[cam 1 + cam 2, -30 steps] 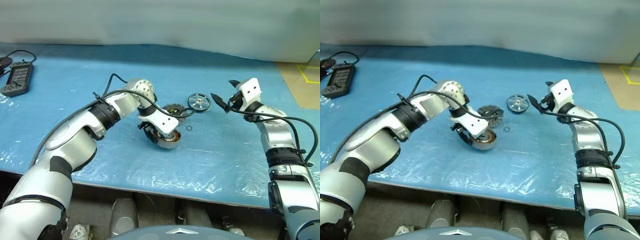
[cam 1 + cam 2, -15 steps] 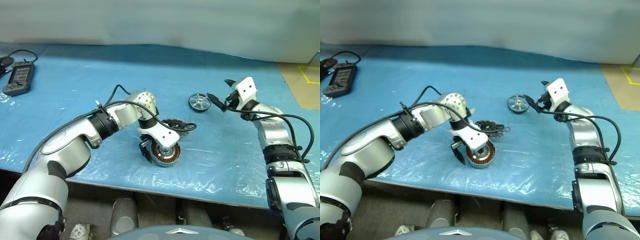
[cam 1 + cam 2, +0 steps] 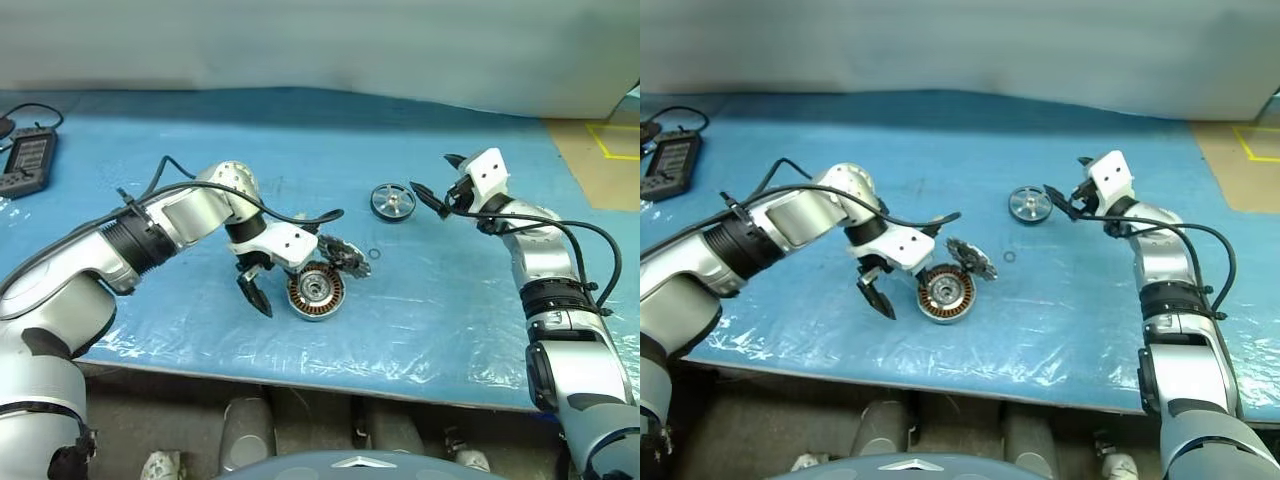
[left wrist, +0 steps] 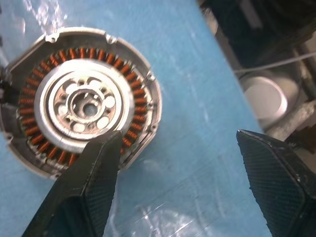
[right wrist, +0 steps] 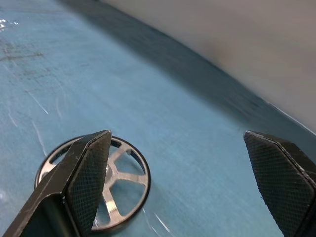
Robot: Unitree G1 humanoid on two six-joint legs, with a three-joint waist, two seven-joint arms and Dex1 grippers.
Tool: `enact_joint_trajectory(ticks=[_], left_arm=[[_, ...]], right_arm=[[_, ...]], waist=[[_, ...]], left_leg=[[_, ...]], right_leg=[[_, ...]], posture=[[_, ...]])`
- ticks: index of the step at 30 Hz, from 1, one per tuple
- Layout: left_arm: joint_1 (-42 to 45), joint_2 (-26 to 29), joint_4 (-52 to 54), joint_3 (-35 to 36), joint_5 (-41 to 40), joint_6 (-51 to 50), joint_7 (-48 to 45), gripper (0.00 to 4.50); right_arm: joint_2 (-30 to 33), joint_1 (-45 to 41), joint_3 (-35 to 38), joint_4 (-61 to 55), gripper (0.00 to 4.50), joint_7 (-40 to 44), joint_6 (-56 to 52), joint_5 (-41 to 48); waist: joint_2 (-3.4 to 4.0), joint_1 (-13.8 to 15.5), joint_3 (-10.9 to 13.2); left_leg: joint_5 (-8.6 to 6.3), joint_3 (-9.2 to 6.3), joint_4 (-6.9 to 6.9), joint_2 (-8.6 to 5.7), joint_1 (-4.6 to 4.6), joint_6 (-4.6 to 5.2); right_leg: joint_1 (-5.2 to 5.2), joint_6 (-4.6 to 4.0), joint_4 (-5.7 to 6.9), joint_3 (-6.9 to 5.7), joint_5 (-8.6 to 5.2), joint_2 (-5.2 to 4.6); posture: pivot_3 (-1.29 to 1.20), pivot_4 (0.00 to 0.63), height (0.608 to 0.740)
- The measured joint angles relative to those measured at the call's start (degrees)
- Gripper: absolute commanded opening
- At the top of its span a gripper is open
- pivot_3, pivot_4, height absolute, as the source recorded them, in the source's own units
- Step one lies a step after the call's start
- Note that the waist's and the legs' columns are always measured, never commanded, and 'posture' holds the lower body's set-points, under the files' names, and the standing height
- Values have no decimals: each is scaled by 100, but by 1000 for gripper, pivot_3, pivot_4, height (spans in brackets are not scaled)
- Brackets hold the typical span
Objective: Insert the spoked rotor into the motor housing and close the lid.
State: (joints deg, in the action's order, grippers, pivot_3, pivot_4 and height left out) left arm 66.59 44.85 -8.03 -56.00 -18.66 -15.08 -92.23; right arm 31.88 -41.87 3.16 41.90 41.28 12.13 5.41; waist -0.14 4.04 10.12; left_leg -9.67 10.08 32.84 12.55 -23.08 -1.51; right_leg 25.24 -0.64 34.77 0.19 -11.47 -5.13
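Note:
The motor housing (image 3: pixel 316 291), a round ring of copper windings around a silver hub, lies flat on the blue table. My left gripper (image 3: pixel 260 292) stands open just to its left, holding nothing. In the left wrist view the housing (image 4: pixel 81 101) sits beside one finger (image 4: pixel 94 187), outside the gap. The lid, a dark toothed disc (image 3: pixel 340 255), lies right behind the housing. The shiny spoked rotor (image 3: pixel 392 201) lies flat further back to the right. My right gripper (image 3: pixel 438 180) hovers open just right of the rotor (image 5: pixel 94 185), pointing at it.
A small metal ring (image 3: pixel 373 254) lies on the blue sheet (image 3: pixel 450 320) beside the toothed disc. A handheld controller (image 3: pixel 25 158) with a cable sits at the far left. Tan floor with yellow tape (image 3: pixel 610 150) lies beyond the table's right end. The table's front edge is close below the housing.
My left gripper opened and let go of the housing, which went from tilted in the fingers to flat on the table. The left hand drew off to the left. The right arm barely moved.

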Motion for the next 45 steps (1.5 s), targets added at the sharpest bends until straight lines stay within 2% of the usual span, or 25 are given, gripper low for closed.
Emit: enact_joint_trajectory(ticks=[4, 9, 13, 15, 17, 19, 23, 26, 29, 33, 37, 45], left_arm=[[-182, 440, 416, 121, -519, -150, 1, 3868], [-586, 1493, 581, 153, -956, 227, 0, 3868], [-745, 1599, 311, 460, -1260, 400, 0, 3868], [-790, 1383, 236, 875, -1410, 247, 15, 3868], [-791, 815, 78, 1456, -1538, -77, 202, 3868], [-901, 153, -91, 2117, -1649, -303, 638, 3868], [-1429, -339, -185, 3208, -1575, -424, 1768, 3868], [-2397, -586, 407, 4122, -1615, -523, 2769, 3868], [-3435, -859, 1019, 4590, -1663, -606, 3419, 3868], [-4592, -999, 1532, 5317, -1915, -652, 3777, 3868], [-5207, -863, 1615, 5551, -1773, -568, 3680, 3868], [-5960, -1540, 1609, 5314, -1239, 507, 3372, 3868]], right_arm=[[-65, -112, -47, 51, 4500, 23, 65, -18], [-50, -120, -46, 159, 4500, 77, 96, -20], [-54, -41, -35, -2, 4500, 217, 56, 18], [-72, 171, 26, -277, 4500, 311, -86, 177], [-141, 383, 66, -555, 4500, 393, -283, 312], [-224, 583, 65, -909, 4500, 417, -465, 392], [-224, 969, 83, -1433, 4500, 397, -746, 480], [-219, 1524, 178, -2132, 4500, 425, -1161, 730], [-220, 1975, 219, -2813, 4500, 481, -1588, 945], [-177, 2352, 218, -3469, 4500, 478, -1997, 1046], [-158, 2598, 147, -3931, 4500, 511, -2269, 1065], [-194, 2906, -419, -4505, 4500, 534, -2661, 976]], waist=[[3, -4, 2], [11, -17, 6], [13, 39, 8], [12, 85, 7], [13, 142, 7], [13, 139, 7], [13, 53, 7], [17, -8, 5], [16, -18, 5], [14, -8, 6], [15, -7, 6], [14, -6, 4]], left_leg=[[0, 0, 0, 3, 3, -1], [-2, 2, 1, 15, 4, -8], [-2, 3, 14, 9, -1, -8], [-2, 2, 18, 5, 0, -8], [-2, 2, 26, -2, 2, -8], [-2, 2, 36, -6, 2, -7], [-2, -4, 34, 11, 9, -7], [-2, -5, 22, 15, 6, -7], [-4, -5, 21, 15, -3, -9], [-5, -6, 21, 21, 5, -8], [-9, -3, 18, 14, 46, -3], [-7, -2, -5, 17, 58, -6]], right_leg=[[0, 0, 2, 0, 0, 1], [5, 0, 5, 0, 0, 10], [1, 0, 8, 0, 0, 3], [-5, 0, 7, 0, 0, 0], [-8, 0, 14, 1, 0, 0], [-8, 0, 19, 1, 0, -2], [-8, 0, 26, 1, 0, 8], [-7, 0, 14, 0, 0, 11], [-3, 0, 8, -3, 0, 10], [-5, 1, 10, -5, -1, 12], [-40, 7, 8, -1, -5, 3], [-48, 12, -4, -1, -8, 4]], posture=[[0, 150, 740], [0, 150, 740], [0, 150, 740], [0, 150, 740], [0, 150, 740], [0, 150, 740], [0, 150, 740], [0, 150, 740], [0, 150, 740], [0, 150, 740], [0, 150, 740], [0, 150, 740]])
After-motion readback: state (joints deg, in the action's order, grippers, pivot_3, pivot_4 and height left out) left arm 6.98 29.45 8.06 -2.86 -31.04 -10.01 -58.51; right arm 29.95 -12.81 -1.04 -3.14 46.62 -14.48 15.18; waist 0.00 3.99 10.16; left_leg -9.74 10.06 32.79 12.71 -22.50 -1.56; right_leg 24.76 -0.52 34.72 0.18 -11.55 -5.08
